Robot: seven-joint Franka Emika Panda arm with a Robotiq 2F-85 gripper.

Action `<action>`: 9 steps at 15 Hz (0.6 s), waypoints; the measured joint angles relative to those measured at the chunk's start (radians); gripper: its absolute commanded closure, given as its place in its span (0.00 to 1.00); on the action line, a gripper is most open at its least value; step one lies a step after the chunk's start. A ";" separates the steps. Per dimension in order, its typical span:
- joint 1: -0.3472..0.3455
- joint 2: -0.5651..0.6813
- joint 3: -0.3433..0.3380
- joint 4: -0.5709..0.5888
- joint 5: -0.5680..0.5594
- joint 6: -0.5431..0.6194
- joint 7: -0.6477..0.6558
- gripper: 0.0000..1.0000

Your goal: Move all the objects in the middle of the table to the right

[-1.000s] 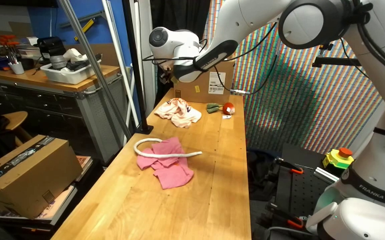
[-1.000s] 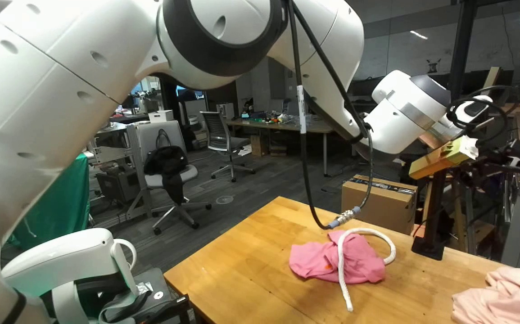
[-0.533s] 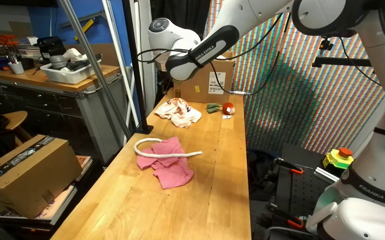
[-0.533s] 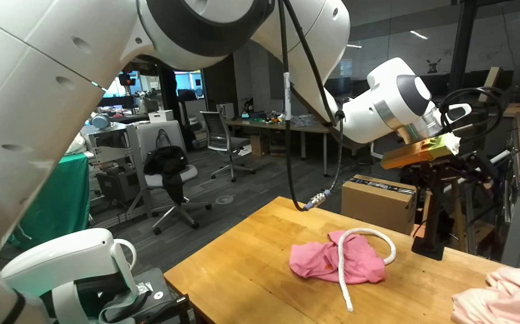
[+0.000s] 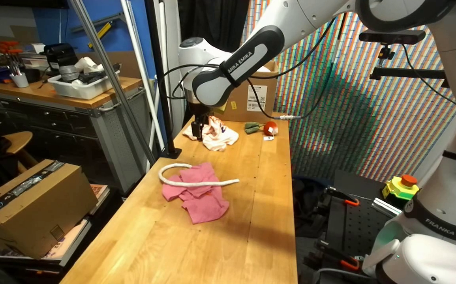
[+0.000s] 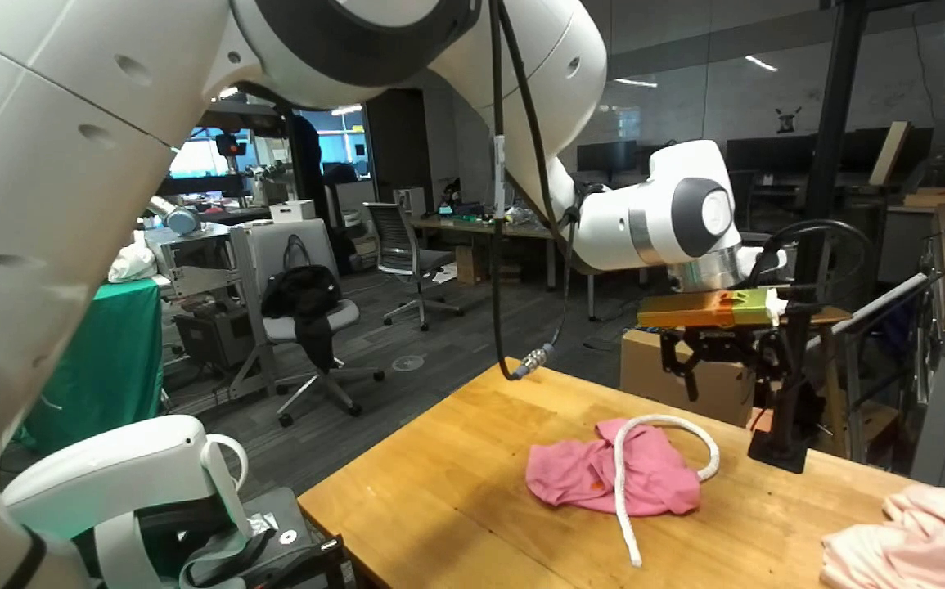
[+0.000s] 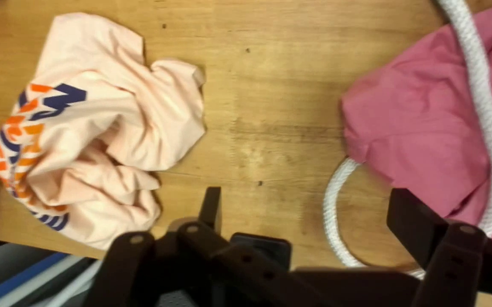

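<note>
In an exterior view we are seeing a box (image 5: pixel 38 209) sitting off the table (image 5: pixel 212 252), well to the left of the pink cloth (image 5: pixel 206 207). A bin (image 5: pixel 79 91) is resting on a bench (image 5: pixel 130 82), farther back and left of the pink cloth. A post (image 5: pixel 166 122) is standing just beyond the pink cloth's left side, at the table's edge. The rope (image 5: pixel 200 184) is lying across the pink cloth, looping out past its left side and sticking one end out past its right; we are not making out whether the other end is tucking underneath. The pink cloth is lying crumpled on the table. The pincer (image 7: pixel 306 204) is hanging higher than the pink cloth and well apart from it; in the wrist view we are seeing its fingers (image 7: pixel 211 207) standing wide apart, gripping nothing. The peach cloth (image 5: pixel 220 137) is lying bunched behind the pink cloth, slightly to its right. Well behind the pink cloth, a carton (image 5: pixel 243 113) is standing. A red thing (image 5: pixel 269 128) with a green end (image 5: pixel 252 127) is lying behind the pink cloth, to its right. Far right of the pink cloth, off the table, we are seeing a button (image 5: pixel 402 188).
</note>
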 measured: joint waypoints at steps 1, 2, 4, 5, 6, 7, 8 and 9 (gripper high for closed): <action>0.000 -0.005 0.017 -0.020 0.022 0.000 -0.045 0.00; 0.000 -0.009 0.035 -0.038 0.045 -0.001 -0.090 0.00; -0.001 -0.015 0.074 -0.067 0.089 -0.013 -0.177 0.00; -0.001 -0.018 0.094 -0.080 0.109 -0.023 -0.217 0.00; -0.001 -0.020 0.115 -0.093 0.129 -0.038 -0.260 0.00; -0.001 -0.022 0.135 -0.104 0.145 -0.054 -0.298 0.00; -0.001 -0.023 0.153 -0.113 0.161 -0.072 -0.335 0.00; 0.000 -0.023 0.168 -0.122 0.170 -0.088 -0.365 0.00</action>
